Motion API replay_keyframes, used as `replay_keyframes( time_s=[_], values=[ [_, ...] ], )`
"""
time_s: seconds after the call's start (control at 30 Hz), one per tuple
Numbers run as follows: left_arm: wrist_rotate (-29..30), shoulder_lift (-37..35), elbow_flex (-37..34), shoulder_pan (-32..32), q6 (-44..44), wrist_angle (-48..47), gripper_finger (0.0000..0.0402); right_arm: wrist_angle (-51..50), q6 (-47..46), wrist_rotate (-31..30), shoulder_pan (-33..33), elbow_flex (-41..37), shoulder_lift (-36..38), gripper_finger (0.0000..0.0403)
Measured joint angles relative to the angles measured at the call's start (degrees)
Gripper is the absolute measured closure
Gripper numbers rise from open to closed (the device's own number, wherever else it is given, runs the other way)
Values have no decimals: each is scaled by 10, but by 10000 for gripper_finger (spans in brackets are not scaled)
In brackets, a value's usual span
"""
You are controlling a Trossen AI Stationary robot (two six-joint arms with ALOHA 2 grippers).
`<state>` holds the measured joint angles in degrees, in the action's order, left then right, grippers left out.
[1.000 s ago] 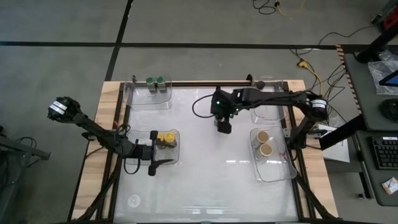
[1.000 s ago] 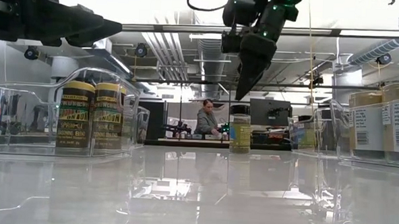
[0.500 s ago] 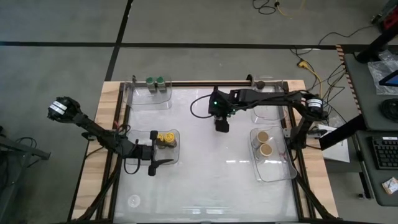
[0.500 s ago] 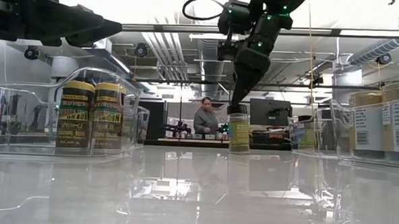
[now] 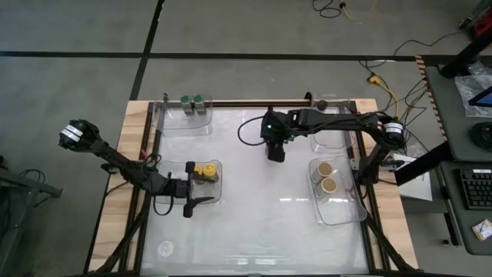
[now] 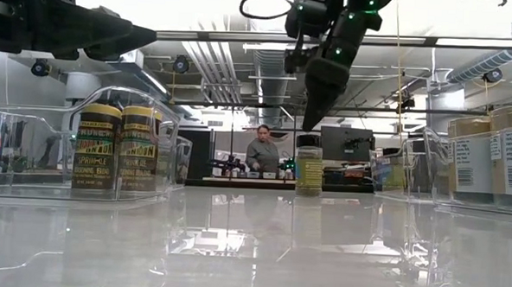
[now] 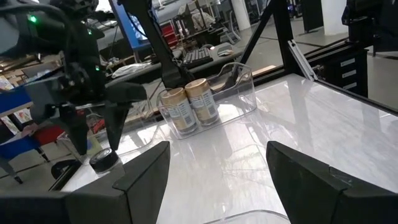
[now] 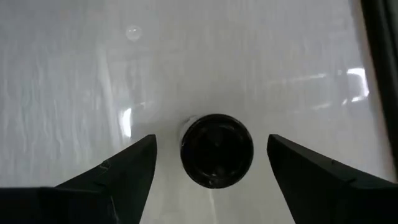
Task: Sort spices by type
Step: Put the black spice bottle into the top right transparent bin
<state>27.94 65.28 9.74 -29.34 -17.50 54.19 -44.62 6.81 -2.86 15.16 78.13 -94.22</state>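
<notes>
A black-lidded spice jar [image 8: 216, 149] stands upright on the white table, also seen in the low view [image 6: 309, 166]. My right gripper [image 8: 211, 142] hangs open just above it [image 6: 314, 120], pointing down, a finger on either side of the lid and touching nothing. In the high view this gripper [image 5: 275, 152] hides the jar. My left gripper [image 5: 198, 185] waits open above the tray of two yellow-lidded jars [image 5: 204, 170]. Two green-lidded jars [image 5: 191, 101] stand in a far-left tray. Two tan-lidded jars [image 5: 327, 175] stand in a right-hand tray.
Clear plastic trays sit near the table's left, far-left, right and far-right sides; the far-right tray [image 5: 332, 140] lies beside my right arm. A metal frame [image 5: 231, 103] runs round the table. Bare white surface stretches across the middle and near side. A person [image 6: 261, 152] sits in the room beyond.
My right gripper dipped down until its fingertips reached the black lid, then rose again and now hangs just above the jar. The jar stands where it was.
</notes>
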Motion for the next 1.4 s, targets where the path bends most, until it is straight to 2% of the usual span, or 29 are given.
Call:
replay_keyframes(
  time_s=[0.23, 0.4, 0.57, 0.8, 0.93, 1.1, 1.2, 1.27, 1.4],
  values=[
    [0, 0, 0, 0, 0, 0, 151, 0, -43, 1, 0, -9, -22, 77],
    [0, 0, 0, 0, 0, -1, 151, 6, -65, 0, 1, -15, -34, 81],
    [0, 0, 0, 0, 0, -2, 151, 13, -89, -1, 2, -15, -40, 117],
    [0, 0, 0, 0, 0, -2, 151, 27, -89, -1, 3, -15, -40, 196],
    [0, 0, 0, 0, 5, -3, 151, -8, -37, -1, 3, 6, -29, 205],
    [0, 0, 0, 0, 13, -6, 151, -146, 42, -12, 6, 51, 20, 204],
    [0, 0, 0, 0, 18, -8, 151, -239, 126, -59, 7, 56, 70, 198],
    [0, 0, 0, 0, 21, -8, 151, -286, 172, -111, 8, 47, 104, 198],
    [0, 0, 0, 0, 27, -8, 151, -281, 191, -159, 31, 14, 169, 204]
  ],
)
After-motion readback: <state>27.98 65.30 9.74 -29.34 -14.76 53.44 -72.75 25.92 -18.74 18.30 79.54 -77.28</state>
